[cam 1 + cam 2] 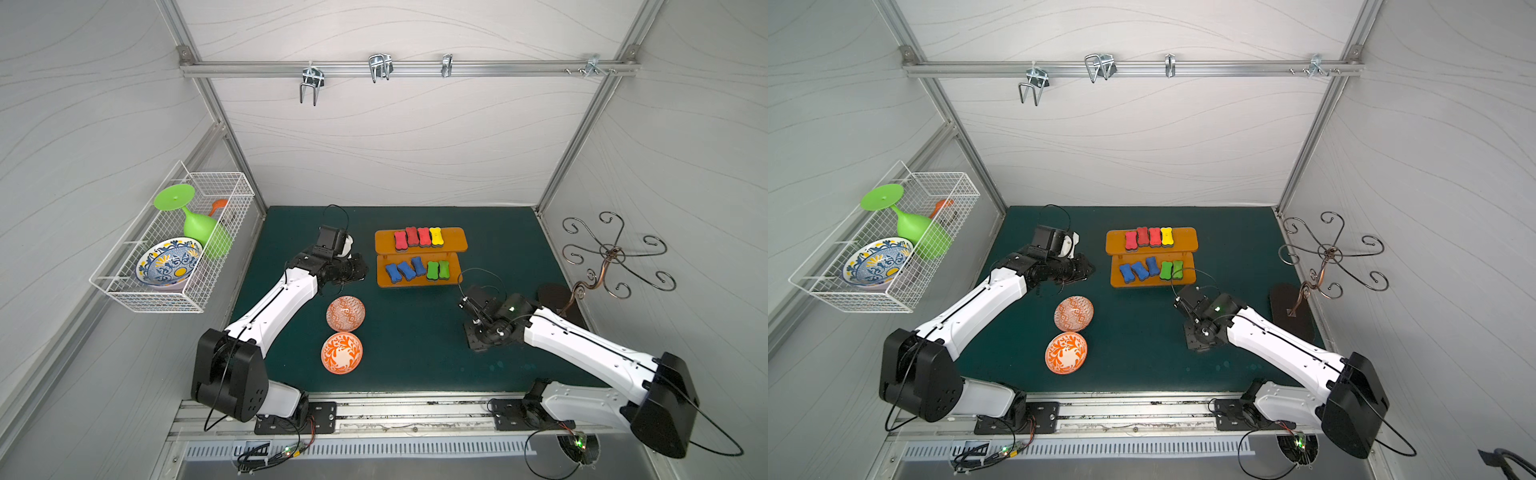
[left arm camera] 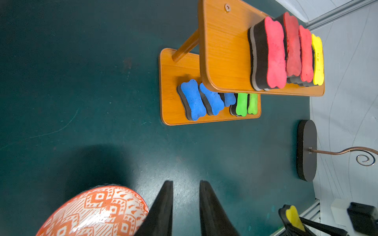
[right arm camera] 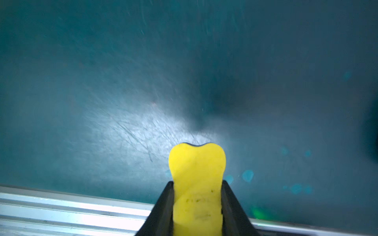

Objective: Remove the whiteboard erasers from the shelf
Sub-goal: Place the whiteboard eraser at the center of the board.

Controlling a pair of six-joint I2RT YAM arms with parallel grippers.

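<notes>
The orange shelf [image 1: 384,245] stands at the middle back of the green mat. Three red whiteboard erasers [image 1: 412,237] and a yellow one [image 1: 436,236] sit on its upper board. On the lower board [image 2: 169,81] lie three blue erasers [image 1: 405,270] and two green ones [image 1: 438,270]. My left gripper [image 2: 186,181] is just left of the shelf, open, with nothing between its fingers. My right gripper [image 3: 197,181] hangs over the mat in front of the shelf's right end [image 1: 482,338]. It is shut on a second yellow eraser [image 3: 197,163], whose end sticks out past the fingertips.
Two orange patterned bowls [image 1: 345,313] [image 1: 341,353] sit left of centre, near my left arm. A white wire basket [image 1: 174,249] with a green goblet and a blue bowl hangs on the left wall. A curly metal stand [image 1: 611,253] is at the right. An aluminium rail [image 3: 61,208] edges the mat's front.
</notes>
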